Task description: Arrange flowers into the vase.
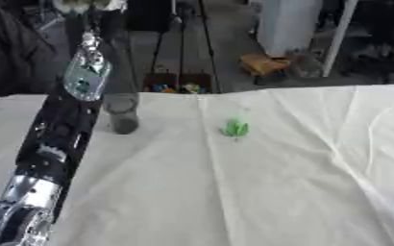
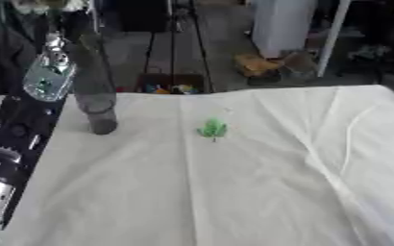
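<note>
White cloth-covered tabletop (image 1: 259, 192) fills most of both views, creased, running from the near edge to the far edge. Your black and silver left arm (image 1: 53, 139) comes in at the lower left and reaches up along the left side of the tabletop, past its far edge. The left robot hand (image 1: 89, 45) sits high at the upper left; you cannot tell how far open it is or whether it has hold of anything. A pale blurred shape (image 1: 87, 5) shows just above it at the top edge, too blurred to name.

Dark grey cylindrical vase (image 1: 122, 116) stands upright near the far left of the tabletop, just beside your arm. You cannot see what is in it. Small green leafy piece (image 1: 236, 127) lies on the cloth near the middle of the far half, well apart from the vase.

The right eye view shows the vase farther from the arm, with bare cloth between them. The left eye view shows more of the silver joints at the lower left.

Beyond the tabletop: grey floor, a white cabinet (image 1: 286, 24), a tan box (image 1: 264, 64), and a dark crate of coloured bits (image 1: 177, 86) just behind the far edge.
</note>
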Motion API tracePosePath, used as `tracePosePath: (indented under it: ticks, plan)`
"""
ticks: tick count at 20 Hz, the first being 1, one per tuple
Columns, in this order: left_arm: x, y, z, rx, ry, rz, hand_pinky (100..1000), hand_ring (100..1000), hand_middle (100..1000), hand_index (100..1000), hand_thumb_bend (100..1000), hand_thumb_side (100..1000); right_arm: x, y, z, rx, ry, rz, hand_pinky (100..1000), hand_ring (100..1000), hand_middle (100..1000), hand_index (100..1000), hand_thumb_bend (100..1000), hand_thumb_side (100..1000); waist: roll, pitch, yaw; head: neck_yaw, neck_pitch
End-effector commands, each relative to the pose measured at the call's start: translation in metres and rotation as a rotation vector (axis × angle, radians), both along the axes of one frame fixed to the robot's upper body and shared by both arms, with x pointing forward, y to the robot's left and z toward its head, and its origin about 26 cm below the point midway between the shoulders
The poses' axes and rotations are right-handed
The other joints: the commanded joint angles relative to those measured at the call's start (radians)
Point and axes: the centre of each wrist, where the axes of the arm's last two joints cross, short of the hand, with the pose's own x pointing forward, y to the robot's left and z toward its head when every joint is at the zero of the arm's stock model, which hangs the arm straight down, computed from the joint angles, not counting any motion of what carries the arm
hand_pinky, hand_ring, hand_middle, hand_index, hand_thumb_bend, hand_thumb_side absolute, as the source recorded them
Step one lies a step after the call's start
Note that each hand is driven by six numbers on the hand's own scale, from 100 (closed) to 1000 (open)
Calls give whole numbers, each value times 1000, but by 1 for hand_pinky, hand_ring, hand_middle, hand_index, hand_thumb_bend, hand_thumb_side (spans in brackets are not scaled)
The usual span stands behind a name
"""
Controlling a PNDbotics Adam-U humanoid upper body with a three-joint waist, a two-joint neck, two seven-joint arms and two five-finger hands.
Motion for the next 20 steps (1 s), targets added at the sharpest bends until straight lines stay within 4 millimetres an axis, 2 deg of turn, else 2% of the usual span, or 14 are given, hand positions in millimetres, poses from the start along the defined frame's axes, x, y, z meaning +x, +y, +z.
tracePosePath:
  ticks: [1, 16, 20]
  plan:
    - [-1, 11, 24, 51, -4, 49, 743, 739, 778, 728, 481, 708, 0, -7, 12, -33, -17, -4, 877, 1000, 844, 995, 100, 868, -2, -17, -1, 0, 2]
    - [-2, 27, 38, 168, 86, 227, 786, 769, 801, 748, 544, 682, -2, -8, 12, -39, -9, -7, 878, 1000, 845, 995, 100, 871, 9, -26, -8, -2, 6]
    - [0, 32, 30, 176, 148, 241, 785, 772, 798, 752, 554, 695, -2, -9, 12, -39, -8, -8, 878, 1000, 845, 996, 100, 872, 11, -26, -11, -5, 6]
